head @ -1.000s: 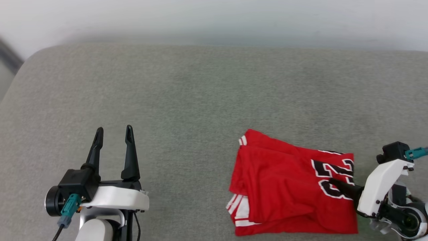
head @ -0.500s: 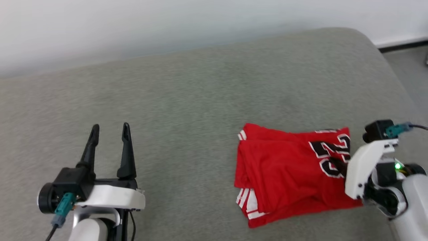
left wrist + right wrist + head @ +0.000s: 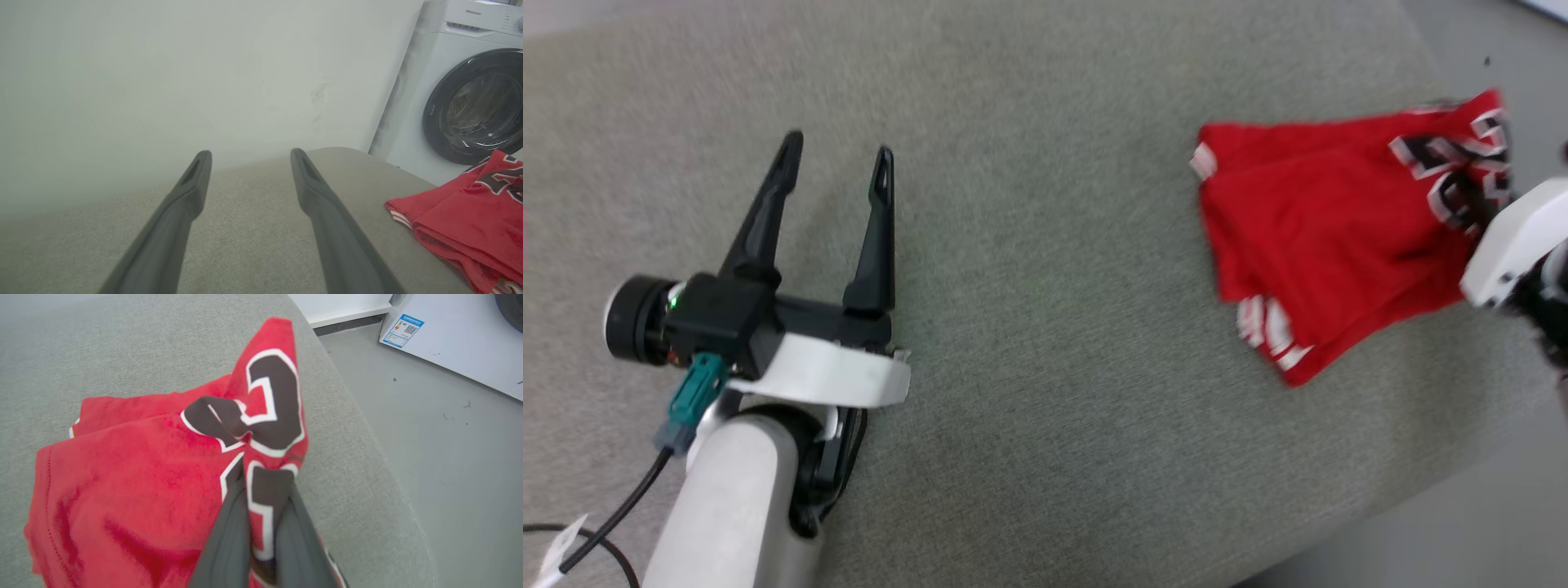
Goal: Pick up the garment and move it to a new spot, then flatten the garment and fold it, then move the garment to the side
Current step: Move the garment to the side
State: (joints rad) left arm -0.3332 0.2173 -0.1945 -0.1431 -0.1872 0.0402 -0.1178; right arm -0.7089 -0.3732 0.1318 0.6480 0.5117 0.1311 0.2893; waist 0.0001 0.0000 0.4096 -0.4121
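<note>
Folded shirt (image 3: 1331, 237) at 2 o'clock on bench (image 3: 1045, 286), by its right edge. The right tool (image 3: 265, 479) pinches it at the black number print, that end raised. At 9 o'clock left tool (image 3: 838, 145) is spread wide, empty, well apart from shirt.

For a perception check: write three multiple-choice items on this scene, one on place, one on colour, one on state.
1. Where on the grey cushion is the shirt? A its middle; B its right end; C its left end.
2. What colour is the shirt's number print? A blue; B yellow; C black, outlined white.
3. The right gripper is: A shut on the shirt; B open, empty; C open above the shirt.
Key: 1 B, it lies by the right edge. 2 C, the wrist view shows it. 3 A, its fingers pinch the print.
</note>
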